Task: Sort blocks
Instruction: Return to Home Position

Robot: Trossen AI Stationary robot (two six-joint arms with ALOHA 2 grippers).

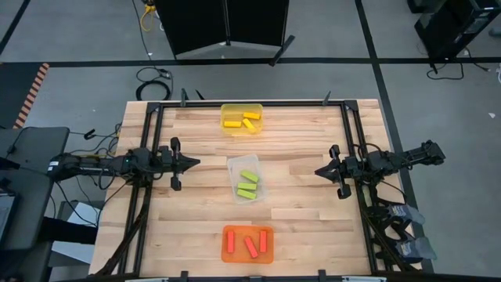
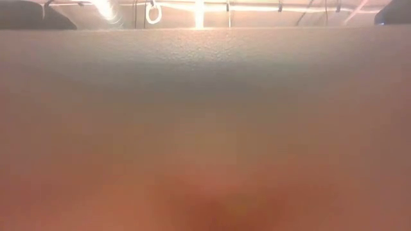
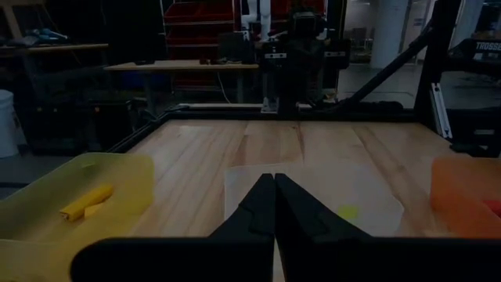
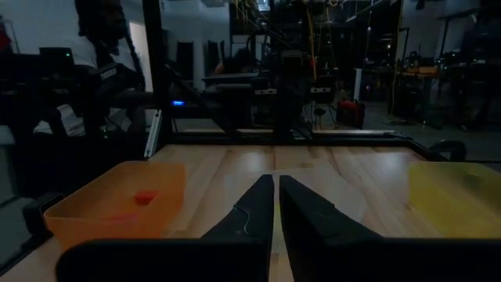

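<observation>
Left gripper (image 1: 193, 163), fingers pressed together and empty, points right. Between the arms lie yellow blocks (image 1: 241, 121) in the far yellow tray (image 1: 225, 108), green blocks (image 1: 248, 186) in the clear tray (image 1: 236, 164), and red blocks (image 1: 250, 244) in the near orange tray (image 1: 228, 254). Right gripper (image 1: 318, 170), also closed, faces left, equally near.

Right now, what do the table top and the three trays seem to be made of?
Table top: looks like pale wood with a matt finish, with plank seams and grain lines showing. Yellow tray and orange tray: probably thin tinted plastic, since their walls look translucent. Clear tray: likely the same plastic, untinted, as the wood shows through it.
</observation>
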